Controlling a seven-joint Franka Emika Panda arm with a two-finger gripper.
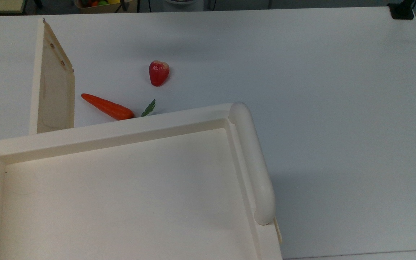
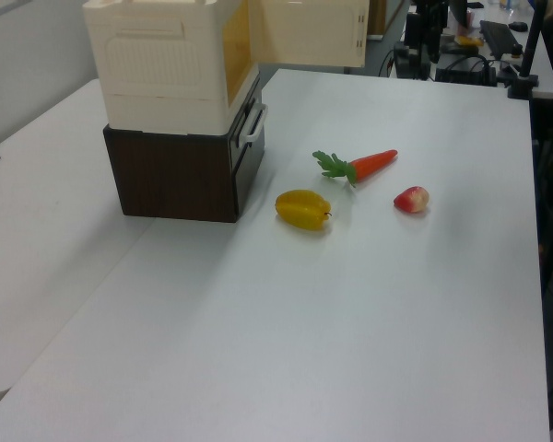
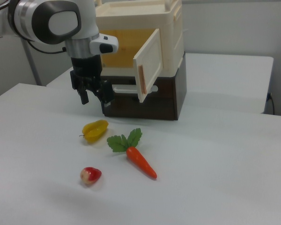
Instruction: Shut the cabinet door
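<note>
You see the gripper (image 3: 94, 97) in the right view, hanging above the white table (image 3: 215, 168) with its two fingers parted all the way and nothing between them. Behind it the cabinet's (image 3: 145, 28) lower front is partly blocked, so you cannot make out what sits there. The cabinet door (image 3: 149, 64) stands swung out, just to the gripper's side on the right view's right, its free edge toward the camera and its hinge side against the cream body. In the top view the cabinet's broad top (image 1: 121, 195) covers everything under it, and the carrot (image 1: 107, 107) is partly cut off by its rim. Below the gripper lies a yellow fruit (image 3: 95, 130); the carrot and a red fruit (image 3: 90, 175) lie nearer the camera. Open table runs beyond the door's outer face.
</note>
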